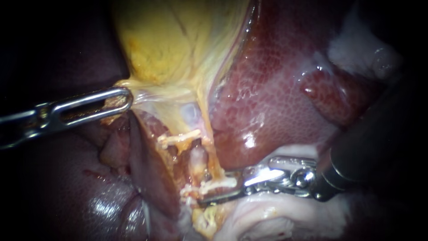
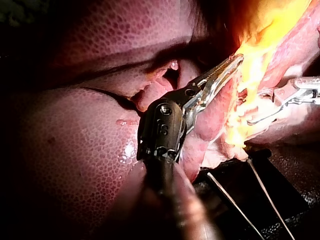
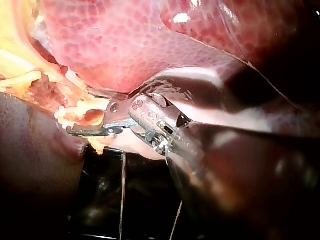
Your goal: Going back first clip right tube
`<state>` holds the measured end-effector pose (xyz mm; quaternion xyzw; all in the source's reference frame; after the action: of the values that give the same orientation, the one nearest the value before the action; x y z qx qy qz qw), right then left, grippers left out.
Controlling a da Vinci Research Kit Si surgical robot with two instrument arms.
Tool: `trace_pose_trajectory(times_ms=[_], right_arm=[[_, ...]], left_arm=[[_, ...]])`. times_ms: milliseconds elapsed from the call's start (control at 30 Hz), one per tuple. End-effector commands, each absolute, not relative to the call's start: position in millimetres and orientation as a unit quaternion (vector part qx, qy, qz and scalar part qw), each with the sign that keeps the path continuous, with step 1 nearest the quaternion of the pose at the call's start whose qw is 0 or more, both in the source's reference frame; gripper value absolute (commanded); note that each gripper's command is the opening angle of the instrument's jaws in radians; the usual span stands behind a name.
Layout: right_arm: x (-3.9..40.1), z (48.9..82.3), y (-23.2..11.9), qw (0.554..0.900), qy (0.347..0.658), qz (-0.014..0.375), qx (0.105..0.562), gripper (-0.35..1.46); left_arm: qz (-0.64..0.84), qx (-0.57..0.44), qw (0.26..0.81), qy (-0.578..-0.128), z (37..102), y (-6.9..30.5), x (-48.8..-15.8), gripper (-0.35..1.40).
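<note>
The yellow gallbladder (image 1: 169, 40) hangs at the top centre, with the dark red liver (image 1: 276, 98) to its right. My left instrument (image 1: 127, 99) comes in from the left, its slotted jaws shut on the gallbladder's lower edge and holding it taut; the left wrist view shows its jaws (image 2: 235, 61) biting into yellow tissue. Below the gallbladder a pale tube (image 1: 197, 158) runs down through frayed tissue. My right instrument (image 1: 209, 192) lies at the tube's lower end, jaws open, with a pale clip between them. The right wrist view shows those jaws (image 3: 75, 127) parted beside the frayed tissue.
Pale whitish tissue (image 1: 267, 218) lies under the right instrument's shaft. A dark liver lobe (image 1: 67, 187) fills the lower left. In the wrist views a dark base with thin wires (image 3: 122, 185) sits beneath the tissue.
</note>
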<state>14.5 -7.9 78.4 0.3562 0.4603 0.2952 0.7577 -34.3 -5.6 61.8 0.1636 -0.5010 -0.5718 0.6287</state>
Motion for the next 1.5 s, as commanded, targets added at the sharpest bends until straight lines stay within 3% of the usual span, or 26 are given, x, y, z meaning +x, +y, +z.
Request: trace_pose_trajectory(times_ms=[33,467,833,1033,1267,1500], right_arm=[[14.3,78.2,-7.6,0.759,0.463,0.290,0.353,0.60],[9.9,74.6,-3.8,0.765,0.479,0.261,0.342,0.60],[5.7,65.5,2.2,0.765,0.525,0.237,0.289,0.60],[4.7,62.2,3.5,0.768,0.542,0.220,0.262,0.60],[4.8,62.5,2.8,0.767,0.544,0.211,0.266,0.60],[4.9,62.7,2.6,0.767,0.545,0.209,0.268,0.60]], left_arm=[[-0.572,0.163,0.629,-0.501,61.8,-5.6,-34.2,-0.35],[-0.572,0.164,0.629,-0.501,61.8,-5.6,-34.1,-0.35],[-0.573,0.165,0.631,-0.497,62.5,-5.9,-34.5,-0.35],[-0.572,0.166,0.633,-0.495,62.9,-6.0,-34.7,-0.35],[-0.570,0.169,0.637,-0.491,63.9,-6.2,-35.8,-0.35],[-0.566,0.177,0.647,-0.479,67.3,-7.4,-39.3,-0.35]])
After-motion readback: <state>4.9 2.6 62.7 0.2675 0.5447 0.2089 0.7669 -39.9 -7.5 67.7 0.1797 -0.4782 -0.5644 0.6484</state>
